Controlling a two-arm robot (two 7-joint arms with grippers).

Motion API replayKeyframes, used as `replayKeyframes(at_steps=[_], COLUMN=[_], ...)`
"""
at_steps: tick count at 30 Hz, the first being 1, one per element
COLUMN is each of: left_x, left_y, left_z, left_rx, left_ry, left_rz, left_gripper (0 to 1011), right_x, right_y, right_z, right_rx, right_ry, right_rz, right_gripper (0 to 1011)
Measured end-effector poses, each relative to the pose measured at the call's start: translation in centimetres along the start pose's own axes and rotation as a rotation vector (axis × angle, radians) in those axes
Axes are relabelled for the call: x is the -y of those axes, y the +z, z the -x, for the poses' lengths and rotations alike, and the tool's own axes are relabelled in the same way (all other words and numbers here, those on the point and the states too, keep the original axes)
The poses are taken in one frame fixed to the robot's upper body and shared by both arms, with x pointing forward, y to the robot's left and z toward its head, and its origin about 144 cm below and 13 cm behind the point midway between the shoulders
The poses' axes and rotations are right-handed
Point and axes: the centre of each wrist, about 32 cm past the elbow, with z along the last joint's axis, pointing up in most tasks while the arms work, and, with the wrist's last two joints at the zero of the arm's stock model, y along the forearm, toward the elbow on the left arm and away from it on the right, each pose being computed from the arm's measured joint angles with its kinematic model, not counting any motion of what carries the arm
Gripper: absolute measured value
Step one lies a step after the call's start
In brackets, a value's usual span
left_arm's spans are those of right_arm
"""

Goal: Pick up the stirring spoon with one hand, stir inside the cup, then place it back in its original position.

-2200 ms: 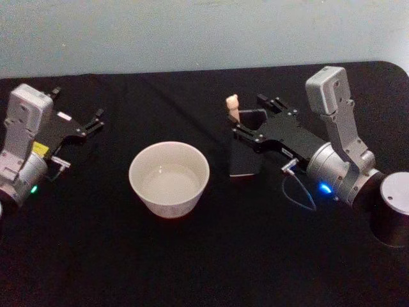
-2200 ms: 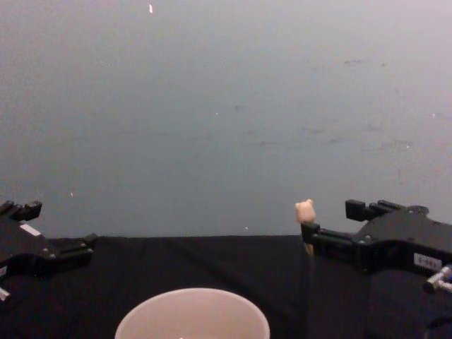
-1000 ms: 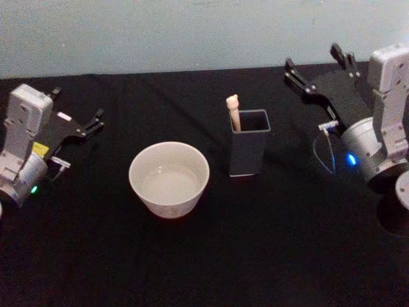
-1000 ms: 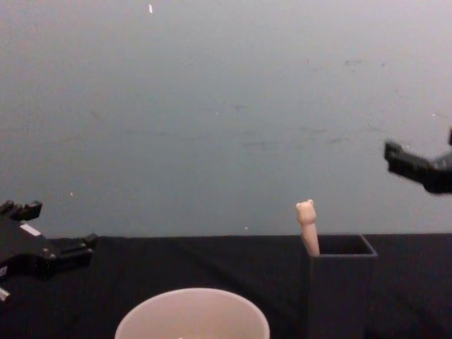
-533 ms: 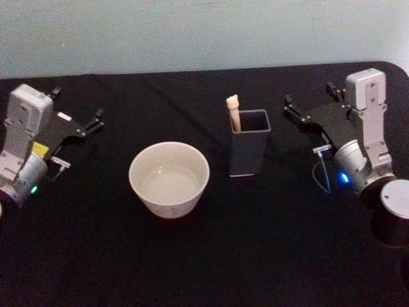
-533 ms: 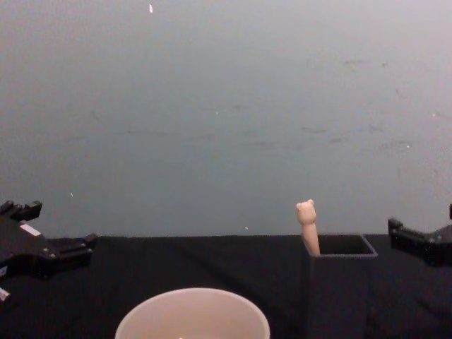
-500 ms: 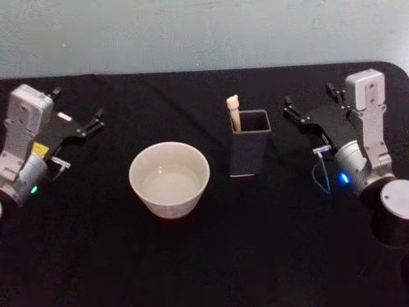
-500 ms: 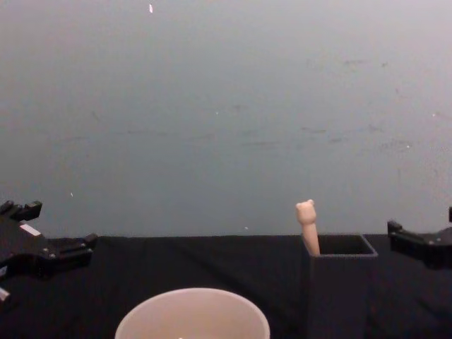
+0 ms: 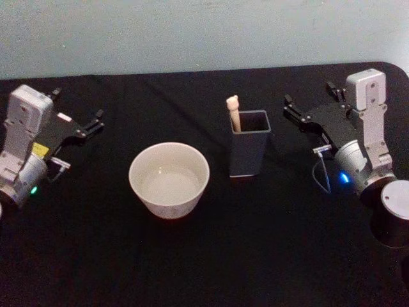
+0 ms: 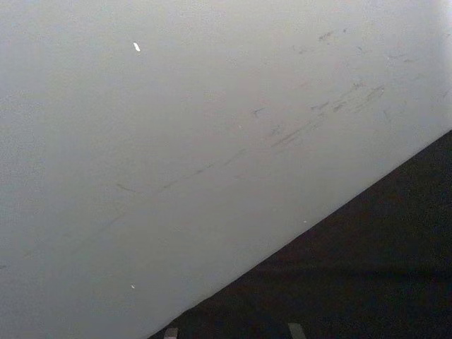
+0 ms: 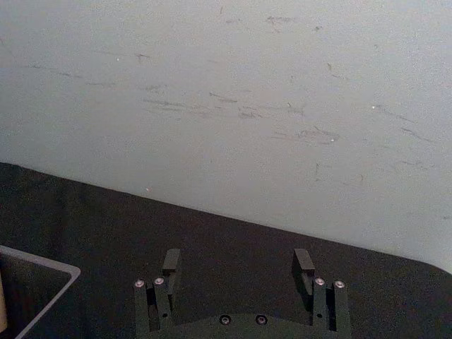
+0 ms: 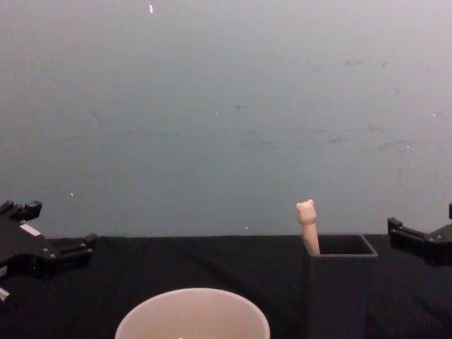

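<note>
The left gripper point(image 9: 78, 112) hovers at the table's point(image 9: 211, 256) left edge, fingers spread, empty. The cup point(image 9: 169, 179) sits centre. The spoon point(image 9: 233, 111) stands in the holder point(image 9: 248, 150), bowl hidden. The right gripper point(image 9: 308, 104) hovers beside it, fingers wide, empty.

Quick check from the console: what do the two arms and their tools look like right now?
Both tools, left tool and right tool, are black, angular plates with short fingers on silver cylindrical wrists topped by grey boxy housings. The left carries a small white label, a yellow sticker and a green light; the right has a blue light and a thin looping cable.
</note>
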Motion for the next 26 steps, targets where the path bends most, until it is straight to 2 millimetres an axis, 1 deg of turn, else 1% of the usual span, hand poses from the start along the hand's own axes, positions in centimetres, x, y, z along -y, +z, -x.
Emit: replayKeyframes(at_steps=[26], left_x=[0.00], left_y=[0.00], left_z=[0.00], left_rx=[0.000], left_ry=[0.000], left_rz=[0.000], left_gripper=[1001], right_x=[0.04], right_y=[0.06], right_z=[0.01], right_rx=[0.001], right_ry=[0.000], right_rz=[-0.007], right_gripper=[1000])
